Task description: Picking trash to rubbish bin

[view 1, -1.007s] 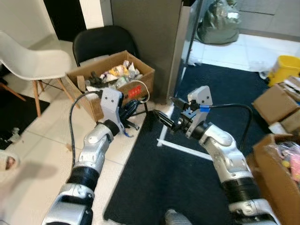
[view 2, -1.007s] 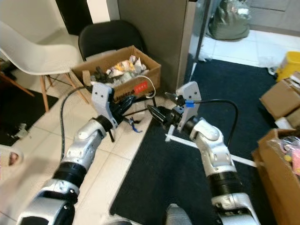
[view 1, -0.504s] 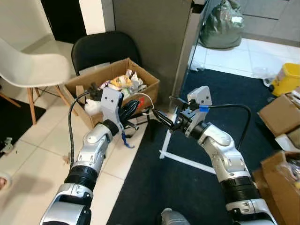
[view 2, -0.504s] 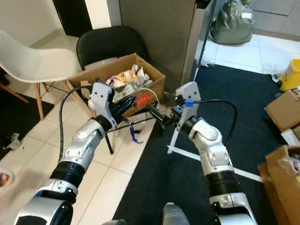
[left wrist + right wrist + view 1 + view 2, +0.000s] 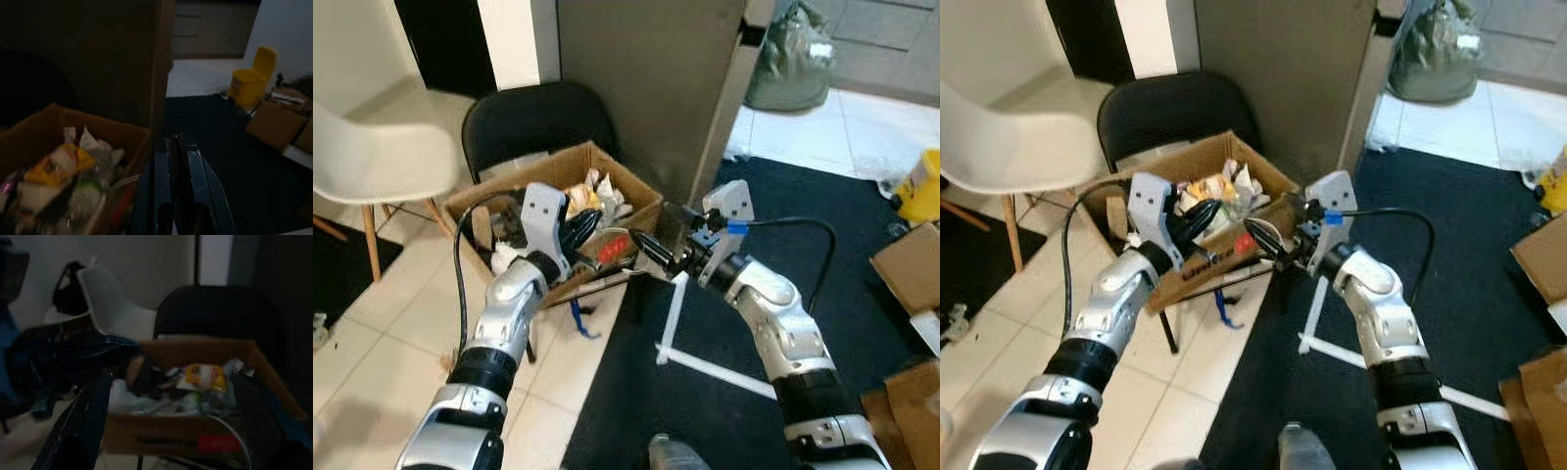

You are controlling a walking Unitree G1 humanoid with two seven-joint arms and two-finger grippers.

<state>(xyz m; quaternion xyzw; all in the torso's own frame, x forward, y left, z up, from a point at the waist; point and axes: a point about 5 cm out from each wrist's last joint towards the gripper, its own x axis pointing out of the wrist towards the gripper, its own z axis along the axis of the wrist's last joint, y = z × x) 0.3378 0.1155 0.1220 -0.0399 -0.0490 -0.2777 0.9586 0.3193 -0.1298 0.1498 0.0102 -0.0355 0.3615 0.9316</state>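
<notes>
Left eye view: I see the cardboard box (image 5: 553, 220), filled with mixed trash (image 5: 592, 196), resting on a black chair (image 5: 540, 122) beside a grey cabinet (image 5: 646, 88). My left claw (image 5: 578, 227) sits over the near rim of the box, fingers pressed together and empty. My right claw (image 5: 651, 250) is just beside the box's right corner, its fingers spread apart, holding nothing. A white chair (image 5: 377, 157) stands to the left. A dark rug (image 5: 744, 323) covers the floor on the right, with a yellow bucket (image 5: 920, 186) and a green bag (image 5: 790, 64) further back.

Right eye view: the same layout; a blue strap (image 5: 1224, 304) hangs below the box over the tiled floor (image 5: 999, 323).

Left wrist view: the two fingers (image 5: 188, 171) lie closed against each other, next to the box wall; a yellow wrapper (image 5: 58, 164) lies among the trash.

Right wrist view: dark; the fingers (image 5: 90, 404) stand wide apart, framing the box with its red label (image 5: 217, 444).
</notes>
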